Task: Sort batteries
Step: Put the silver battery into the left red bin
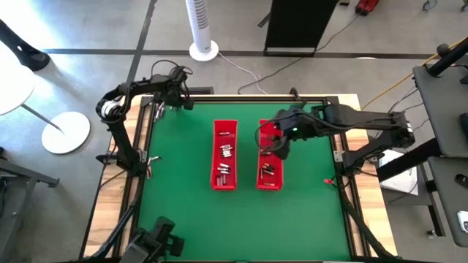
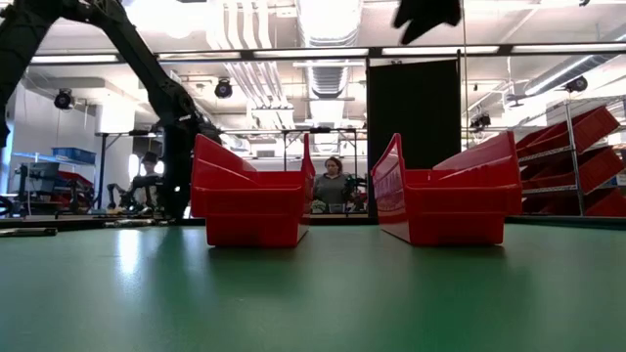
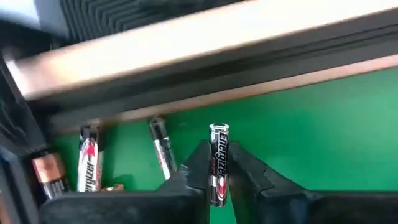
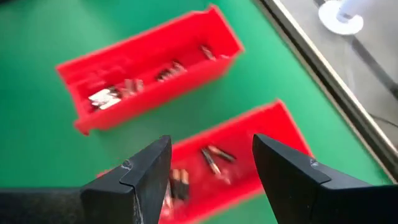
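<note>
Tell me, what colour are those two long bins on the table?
Bright red plastic bins, best seen in the high view.

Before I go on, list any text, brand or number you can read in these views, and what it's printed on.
"Energizer": on the battery standing between the left claw fingers, left wrist view.
Print on the two silver batteries beside it: "ergizer" on the left one, part of "Energizer"; the other too blurred to read.
Copper-topped battery: no readable text.
Batteries in the red trays, high and right wrist views: too small to read.
Nothing else legible.
</note>
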